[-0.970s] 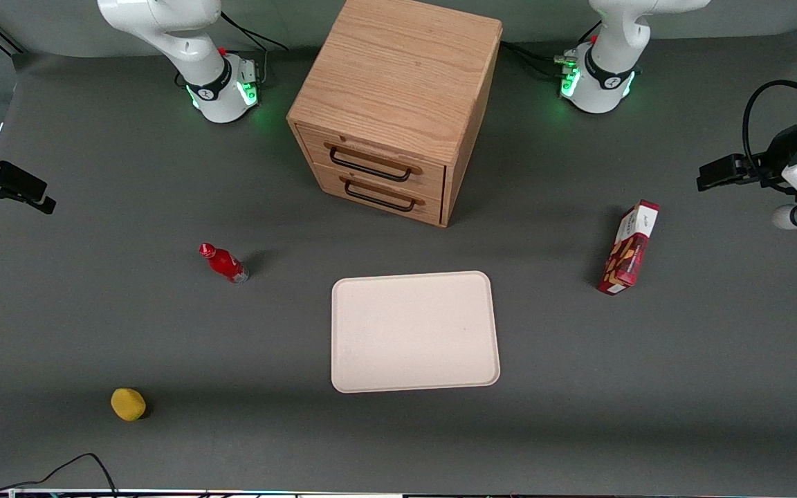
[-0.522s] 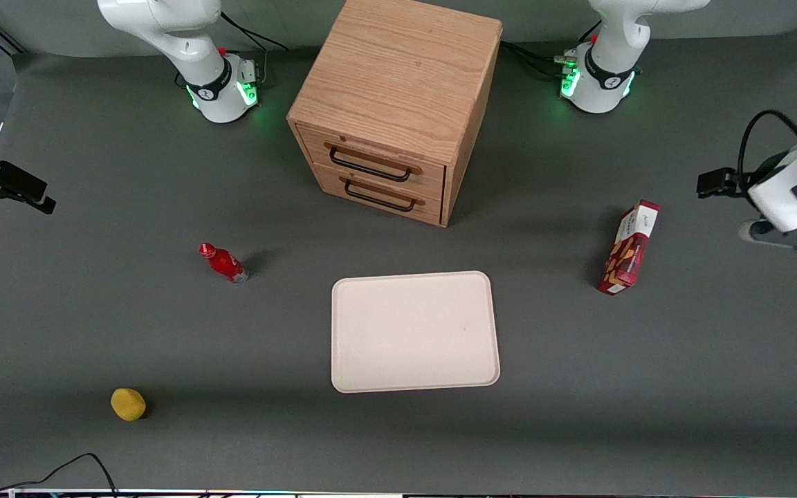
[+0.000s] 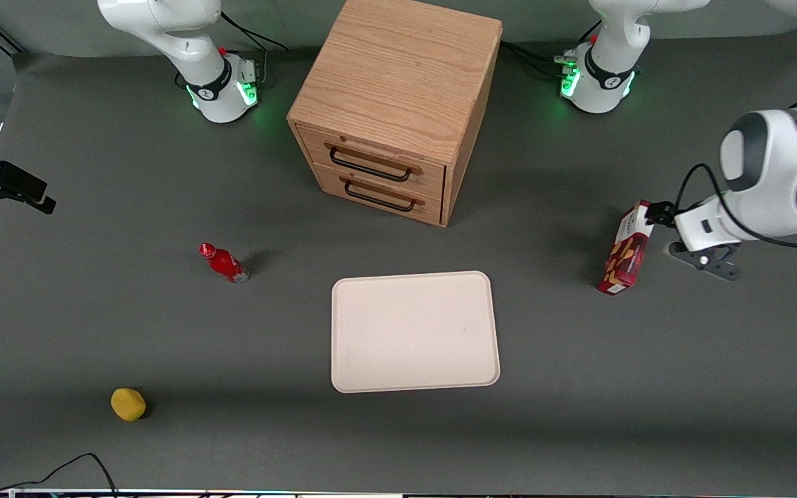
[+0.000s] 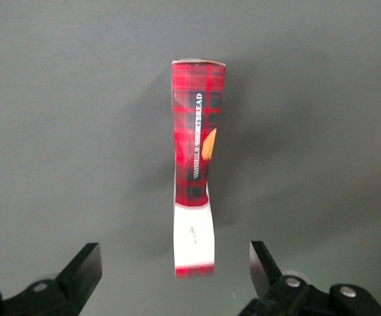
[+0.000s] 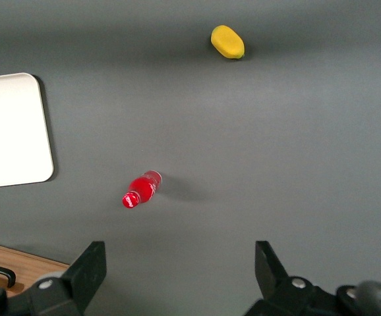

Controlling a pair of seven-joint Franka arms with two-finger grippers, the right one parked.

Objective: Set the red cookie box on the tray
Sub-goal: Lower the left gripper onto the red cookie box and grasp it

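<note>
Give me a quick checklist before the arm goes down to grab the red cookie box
1. Gripper open: ok, fingers spread wide in the wrist view.
2. Gripper over the red cookie box: ok, it hovers above the box's upper end, not touching.
3. Box fits between the fingers: ok, the narrow box sits well inside the gap.
4. Box centred in the gap: cannot tell, only its white end lies between the fingers.
5. Tray free to receive the box: ok, nothing lies on it.
6. Path from box to tray: ok, only bare table between them.
</note>
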